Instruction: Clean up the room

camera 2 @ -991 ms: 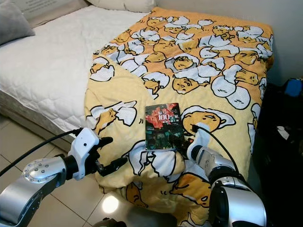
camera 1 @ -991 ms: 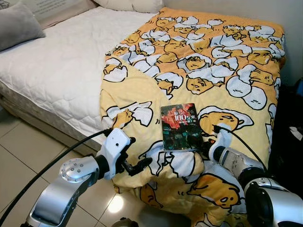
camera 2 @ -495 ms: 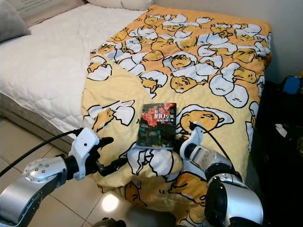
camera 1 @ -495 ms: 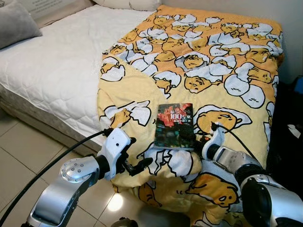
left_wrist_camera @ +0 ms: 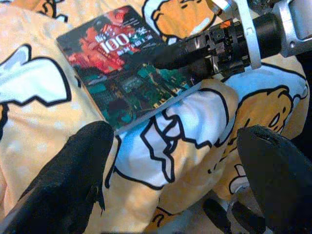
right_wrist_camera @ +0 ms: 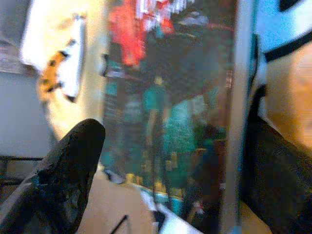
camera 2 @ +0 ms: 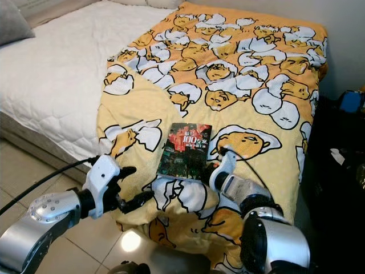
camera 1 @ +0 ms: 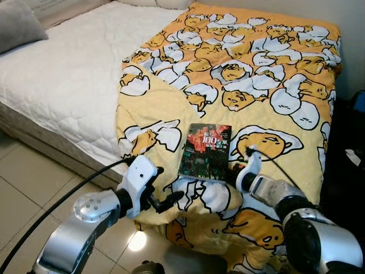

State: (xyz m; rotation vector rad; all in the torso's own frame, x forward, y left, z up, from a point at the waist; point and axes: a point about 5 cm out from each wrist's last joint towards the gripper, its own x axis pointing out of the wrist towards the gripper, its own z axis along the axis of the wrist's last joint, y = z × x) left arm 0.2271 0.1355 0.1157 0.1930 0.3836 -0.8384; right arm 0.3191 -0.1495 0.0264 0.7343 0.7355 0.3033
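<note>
A dark book (camera 1: 205, 149) with a red and teal cover lies flat on the yellow cartoon blanket (camera 1: 256, 68), near the bed's foot. My right gripper (camera 1: 225, 166) reaches over the book's near right corner, open. One finger (right_wrist_camera: 68, 170) rests over the cover and the other (right_wrist_camera: 275, 170) lies past the book's edge. That arm's black finger (left_wrist_camera: 180, 51) crosses the cover in the left wrist view. My left gripper (camera 1: 165, 194) hovers open at the blanket's hanging edge, left of and below the book (left_wrist_camera: 122, 83), holding nothing.
The bare white mattress (camera 1: 63, 85) spreads to the left with a grey pillow (camera 1: 17, 23) at its far corner. Tiled floor (camera 1: 34, 182) lies below the bed. Dark bags (camera 1: 348, 154) stand against the bed's right side.
The book's near end has swung to the left, so it now lies tilted. My right gripper has slid left with it. The left arm has held still.
</note>
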